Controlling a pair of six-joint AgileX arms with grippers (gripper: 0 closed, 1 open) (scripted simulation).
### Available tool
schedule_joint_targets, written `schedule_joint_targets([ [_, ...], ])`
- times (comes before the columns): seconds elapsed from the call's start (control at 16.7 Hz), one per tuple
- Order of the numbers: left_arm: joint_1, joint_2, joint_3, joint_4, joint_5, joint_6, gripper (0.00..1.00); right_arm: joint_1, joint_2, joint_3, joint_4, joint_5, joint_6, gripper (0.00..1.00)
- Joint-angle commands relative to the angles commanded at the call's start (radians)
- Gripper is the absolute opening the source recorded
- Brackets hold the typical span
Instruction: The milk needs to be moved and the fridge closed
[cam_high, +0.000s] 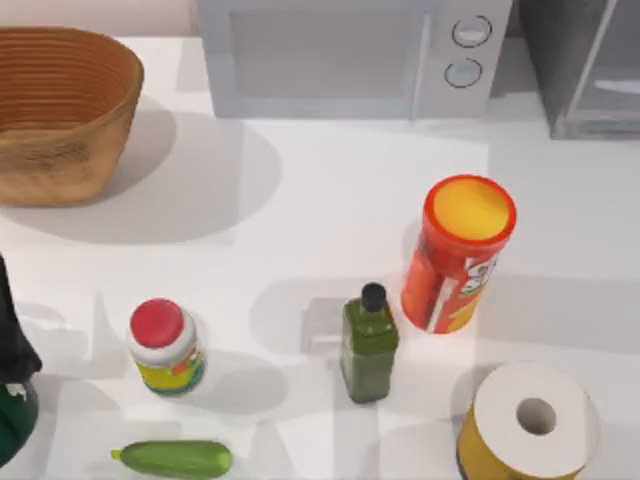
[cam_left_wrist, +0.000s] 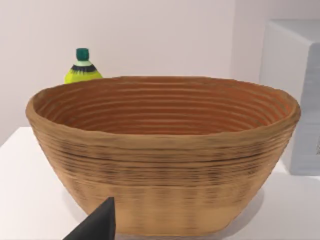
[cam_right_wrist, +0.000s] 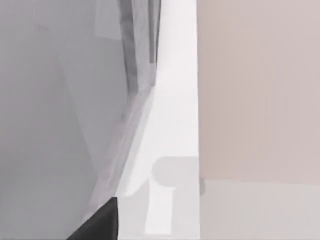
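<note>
Fridge (cam_high: 585, 70) at the table's (cam_high: 330, 200) far right corner, beside the microwave (cam_high: 350, 55)
Left arm (cam_high: 15, 370) sits at the left edge, facing the basket (cam_left_wrist: 165, 155); right wrist view lies close along the fridge's grey wall (cam_right_wrist: 60, 110); milk position cannot be told

Basket (cam_high: 55, 110) back left on desk (cam_high: 330, 200), microwave (cam_high: 350, 55) back centre, fridge (cam_high: 585, 70) back right. Chip can (cam_high: 460, 255) right of centre, bottle (cam_high: 369, 345) just left-front of it. Jar (cam_high: 165, 345) front left, cucumber (cam_high: 175, 458) before it. Paper roll (cam_high: 530, 420) front right. Small bottle (cam_left_wrist: 82, 67) behind basket.
</note>
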Motion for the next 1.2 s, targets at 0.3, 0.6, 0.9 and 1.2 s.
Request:
schedule_joint_targets([
  [0.3, 0.0, 0.0, 0.0, 0.0, 0.0, 0.0, 1.0, 0.002, -0.009, -0.016, 0.012, 0.009, 0.011, 1.0],
  [0.6, 0.0, 0.0, 0.0, 0.0, 0.0, 0.0, 1.0, 0.2, -0.062, -0.099, 0.116, 0.176, 0.196, 1.0],
  [0.9, 0.0, 0.0, 0.0, 0.0, 0.0, 0.0, 1.0, 0.602, -0.12, -0.184, 0.215, 0.465, 0.387, 1.0],
  [1.2, 0.0, 0.0, 0.0, 0.0, 0.0, 0.0, 1.0, 0.87, -0.191, -0.293, 0.336, 0.688, 0.602, 1.0],
])
